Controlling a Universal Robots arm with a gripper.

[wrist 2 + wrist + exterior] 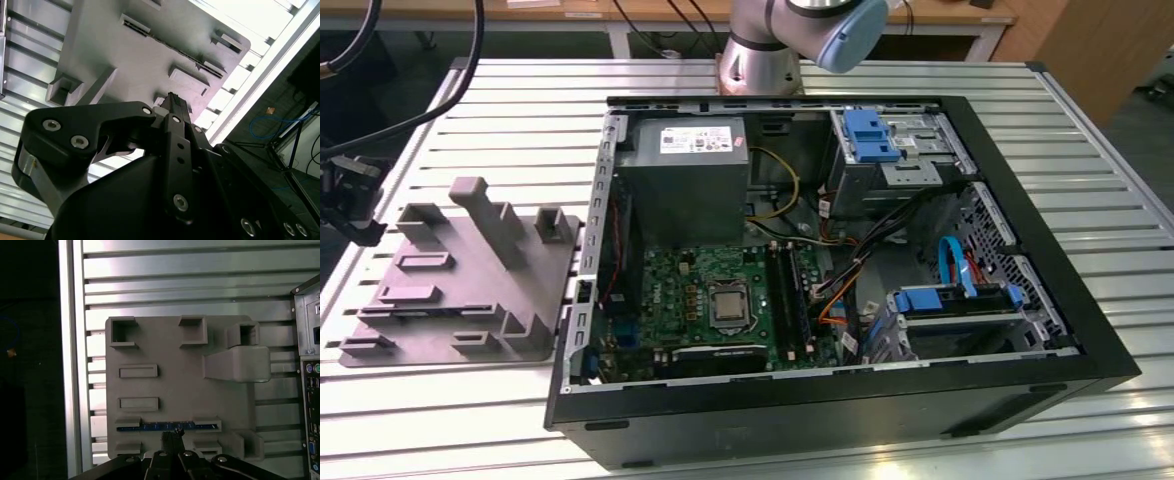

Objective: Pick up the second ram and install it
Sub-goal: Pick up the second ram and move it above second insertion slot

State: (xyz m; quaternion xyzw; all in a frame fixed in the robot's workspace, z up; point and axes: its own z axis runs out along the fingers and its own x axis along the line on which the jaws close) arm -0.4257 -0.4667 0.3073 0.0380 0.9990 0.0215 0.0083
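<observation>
The second ram is a blue-green stick standing on edge in a slot of the grey holder. In the second wrist view only its thin dark edge shows between two slot blocks. My gripper hangs above the middle of the stick, its fingers shut together with nothing between them. The second wrist view also shows the gripper clear of the holder. In the exterior view the gripper is a dark shape over the table's edge on that view's left, beside the holder.
An open computer case lies on the slatted metal table, to the exterior view's right of the holder. Its motherboard carries long black memory slots beside the processor socket. The case's rear panel sits close to the holder.
</observation>
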